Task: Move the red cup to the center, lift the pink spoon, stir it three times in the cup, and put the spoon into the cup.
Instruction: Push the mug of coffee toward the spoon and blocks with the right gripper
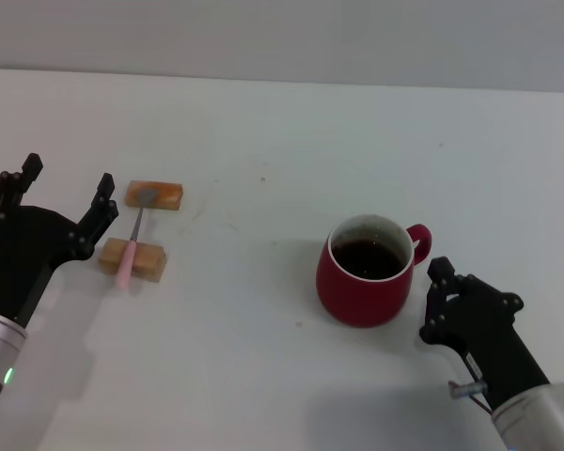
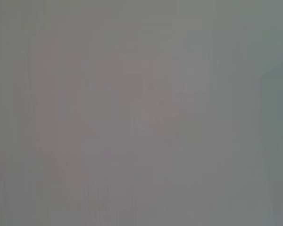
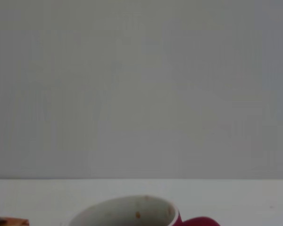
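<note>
The red cup (image 1: 361, 279) stands right of the table's middle, holding dark liquid, with its handle (image 1: 419, 239) turned to the right. Its white rim (image 3: 127, 210) also shows in the right wrist view. The pink spoon (image 1: 127, 264) lies across two tan wooden blocks at the left, its grey bowl (image 1: 147, 195) on the far block. My left gripper (image 1: 68, 175) is open and empty, just left of the spoon. My right gripper (image 1: 446, 287) sits close to the cup's right side, below the handle. The center (image 1: 254, 282) is plain white tabletop.
The near wooden block (image 1: 148, 260) and the far wooden block (image 1: 166, 195) carry the spoon. A corner of a block (image 3: 9, 221) shows in the right wrist view. The left wrist view shows only a blank grey surface. The table's far edge meets a grey wall.
</note>
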Controlling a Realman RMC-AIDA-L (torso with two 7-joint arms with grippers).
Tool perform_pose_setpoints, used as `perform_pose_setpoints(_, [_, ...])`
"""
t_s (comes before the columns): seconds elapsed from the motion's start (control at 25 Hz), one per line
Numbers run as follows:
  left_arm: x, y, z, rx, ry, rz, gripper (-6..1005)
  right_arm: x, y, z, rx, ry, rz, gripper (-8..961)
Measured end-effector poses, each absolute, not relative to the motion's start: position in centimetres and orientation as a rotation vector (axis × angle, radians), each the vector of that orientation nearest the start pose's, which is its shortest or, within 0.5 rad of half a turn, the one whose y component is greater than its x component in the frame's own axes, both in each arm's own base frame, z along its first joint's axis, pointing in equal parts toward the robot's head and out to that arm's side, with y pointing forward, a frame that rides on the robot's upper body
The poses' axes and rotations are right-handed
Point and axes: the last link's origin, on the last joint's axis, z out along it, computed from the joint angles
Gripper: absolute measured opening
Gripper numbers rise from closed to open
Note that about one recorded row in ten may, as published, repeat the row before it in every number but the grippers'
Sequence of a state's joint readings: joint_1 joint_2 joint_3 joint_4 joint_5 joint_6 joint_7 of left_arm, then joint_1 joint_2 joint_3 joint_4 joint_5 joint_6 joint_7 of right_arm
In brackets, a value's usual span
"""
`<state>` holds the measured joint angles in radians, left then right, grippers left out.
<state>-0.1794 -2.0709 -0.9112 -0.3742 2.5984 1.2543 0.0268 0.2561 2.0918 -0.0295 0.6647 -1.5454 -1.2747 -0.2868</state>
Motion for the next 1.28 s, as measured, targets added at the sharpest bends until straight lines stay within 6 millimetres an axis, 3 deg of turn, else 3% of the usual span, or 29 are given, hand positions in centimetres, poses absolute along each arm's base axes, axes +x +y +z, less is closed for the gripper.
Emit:
perform_pose_setpoints(1.04, [-32.0, 26.4, -3.8, -1.714, -0.363, -0.688, 860, 25.5, 24.8, -13.3, -1.893, 0.661, 0.686, 0])
perform_pose_setpoints(1.28, [-32.0, 26.4, -3.8, -1.714, -0.367, -0.692, 860, 25.5, 25.0, -13.1, -1.887, 0.661, 0.685, 0])
